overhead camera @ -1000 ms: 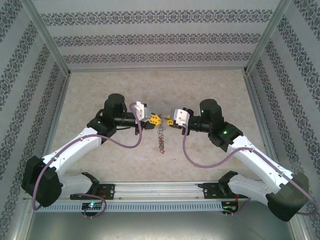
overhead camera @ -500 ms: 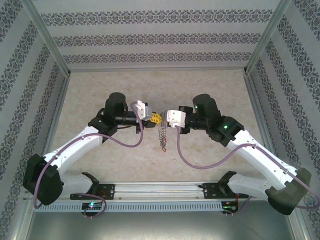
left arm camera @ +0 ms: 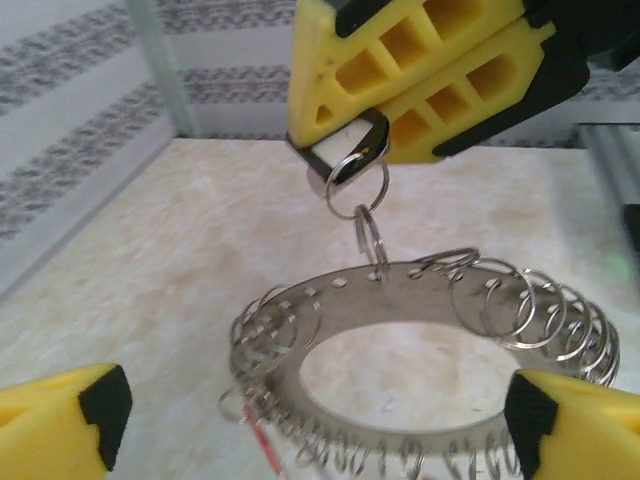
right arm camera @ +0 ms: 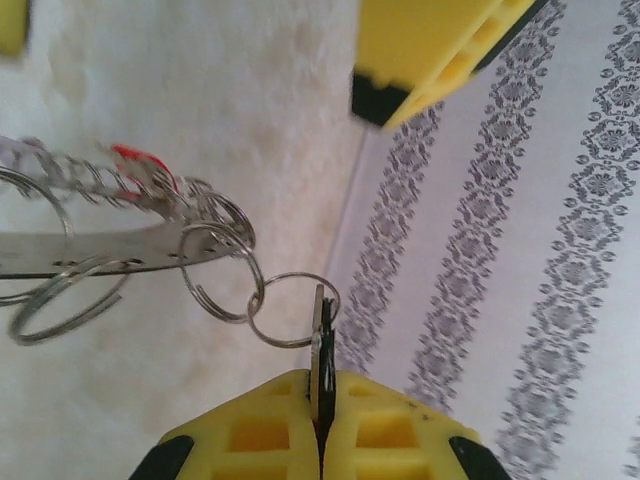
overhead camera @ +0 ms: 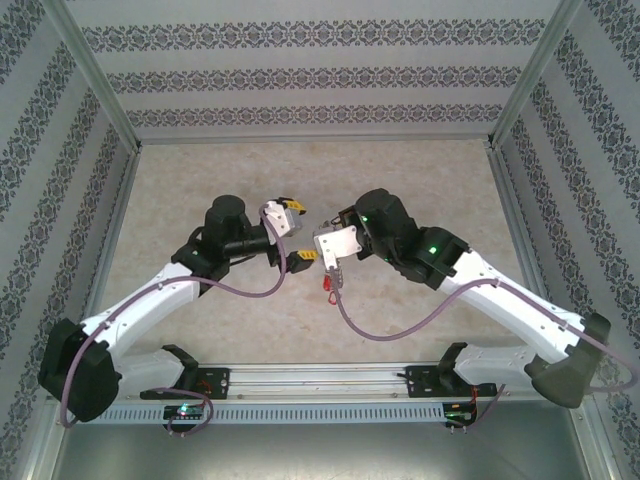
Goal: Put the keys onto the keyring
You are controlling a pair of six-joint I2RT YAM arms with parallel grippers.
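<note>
Silvery flat keyring (left arm camera: 420,298) with hole-punched rim

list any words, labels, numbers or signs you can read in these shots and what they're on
No text can be read in these pictures.
keyring: bare punched metal, no stamp visible.
metal tab pinched in the right pincer: blank.
red tag: too blurred to tell.
walls: ornamental pattern, no letters.
</note>
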